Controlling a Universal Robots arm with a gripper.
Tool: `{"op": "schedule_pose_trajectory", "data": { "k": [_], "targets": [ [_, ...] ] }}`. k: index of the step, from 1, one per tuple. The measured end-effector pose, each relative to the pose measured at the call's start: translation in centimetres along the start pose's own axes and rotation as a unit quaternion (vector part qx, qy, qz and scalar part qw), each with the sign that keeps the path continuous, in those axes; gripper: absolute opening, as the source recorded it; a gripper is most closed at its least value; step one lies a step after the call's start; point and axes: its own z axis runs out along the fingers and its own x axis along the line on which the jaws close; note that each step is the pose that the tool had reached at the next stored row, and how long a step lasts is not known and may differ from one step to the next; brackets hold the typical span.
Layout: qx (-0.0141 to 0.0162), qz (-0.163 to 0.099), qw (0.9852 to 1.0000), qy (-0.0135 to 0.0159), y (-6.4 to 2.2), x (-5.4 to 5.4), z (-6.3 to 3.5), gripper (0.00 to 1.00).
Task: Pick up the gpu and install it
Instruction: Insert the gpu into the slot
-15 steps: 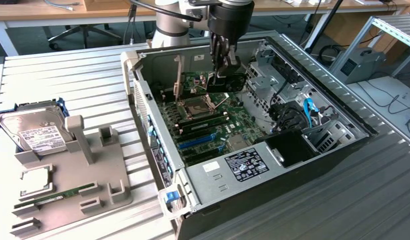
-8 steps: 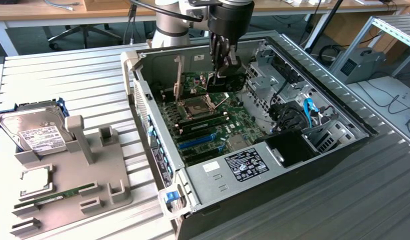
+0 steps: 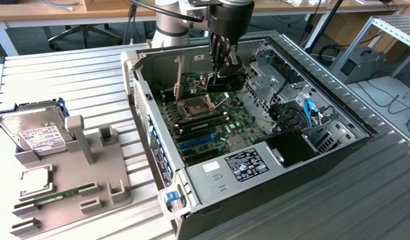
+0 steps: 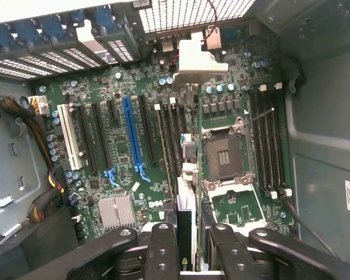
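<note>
My gripper (image 3: 225, 67) hangs inside the open computer case (image 3: 151, 145), shut on the gpu (image 3: 226, 82), a green card with a black cooler held on edge above the motherboard (image 3: 212, 125). In the wrist view the gpu (image 4: 185, 219) runs edge-on between my dark fingers (image 4: 163, 251), with a pale bracket end at its far tip. It hovers over the board between the black expansion slots and the CPU socket (image 4: 224, 154). The long blue slot (image 4: 132, 134) lies off to one side of it, uncovered.
A grey parts holder (image 3: 78, 175) stands at the exterior view's left with a hard drive (image 3: 35, 132), a narrow RAM stick (image 3: 55, 196) and a square chip (image 3: 33, 181). Drive cages and cables (image 3: 305, 117) crowd the case's right side.
</note>
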Motion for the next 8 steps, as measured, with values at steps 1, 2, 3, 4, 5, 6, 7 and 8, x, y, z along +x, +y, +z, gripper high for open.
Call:
{"op": "schedule_pose_trajectory", "data": {
  "k": [1,2,3,4,5,6,7,8],
  "targets": [
    [0.0000,-0.001,1.0000,-0.0001,0.00,0.00,0.00,0.26],
    [0.0000,-0.002,1.0000,-0.0001,0.00,0.00,0.00,0.26],
    [-0.0001,-0.004,1.0000,-0.0002,0.00,0.00,0.00,0.26],
    [-0.0001,-0.005,1.0000,-0.0003,0.00,0.00,0.00,0.26],
    [-0.0001,-0.006,1.0000,-0.0003,0.00,0.00,0.00,0.26],
    [-0.0001,-0.007,1.0000,-0.0004,0.00,0.00,0.00,0.26],
    [-0.0001,-0.008,1.0000,-0.0004,0.00,0.00,0.00,0.26],
    [-0.0002,-0.010,1.0000,-0.0005,0.00,0.00,0.00,0.26]
  ]
}}
